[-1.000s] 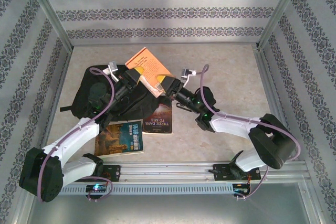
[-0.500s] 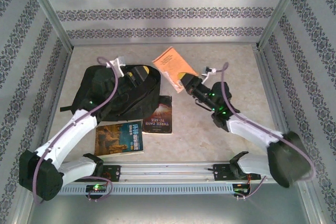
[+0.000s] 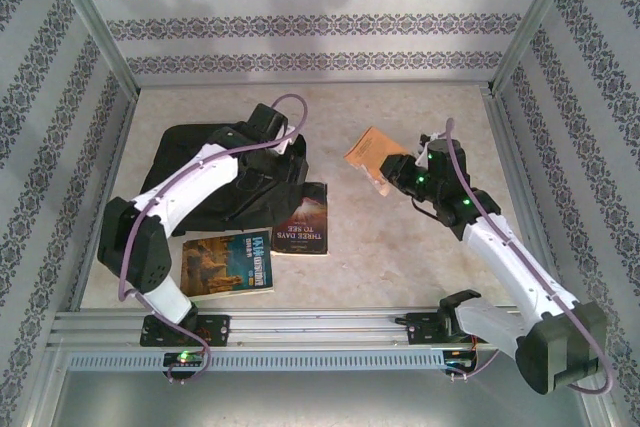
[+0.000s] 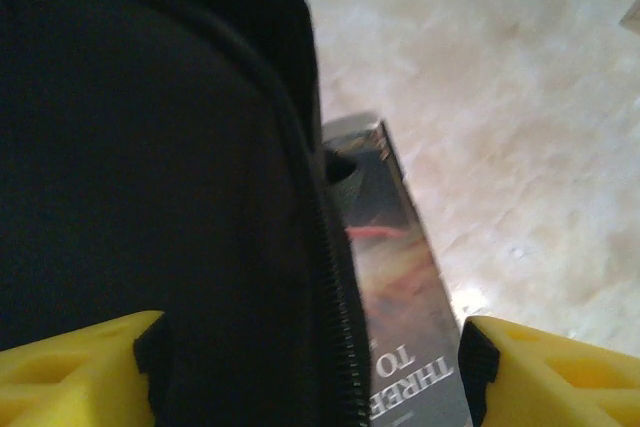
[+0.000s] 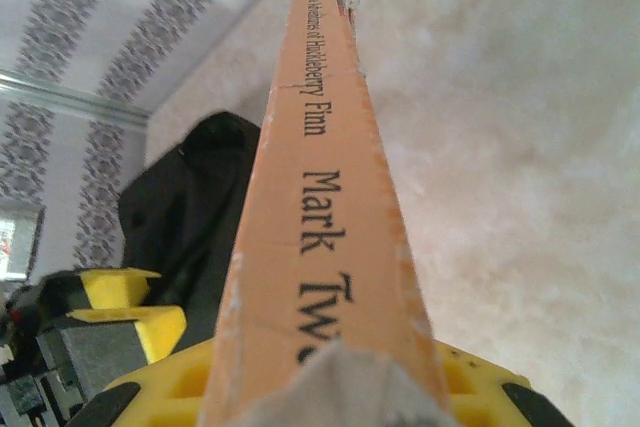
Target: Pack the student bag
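Note:
The student bag (image 3: 190,182), a black soft backpack, lies left of centre on the table. My left gripper (image 3: 290,159) hangs open over its right edge. Its yellow fingers (image 4: 80,372) straddle the bag's zip (image 4: 335,277) and the dark book "Three Days to See" (image 4: 400,297) beside it, gripping nothing. My right gripper (image 3: 393,169) is shut on an orange paperback (image 3: 370,150), held off the table to the right of the bag. The paperback's spine (image 5: 320,197) reads Mark Twain and runs away from the right gripper (image 5: 330,387).
The dark book (image 3: 305,222) lies at the bag's lower right corner. A blue and brown book (image 3: 228,264) lies below the bag, near the front rail (image 3: 330,327). Patterned walls enclose the table on three sides.
My right gripper has carried the orange paperback rightwards, away from the bag. My left gripper let go of it, opened, and now hangs over the bag's right edge.

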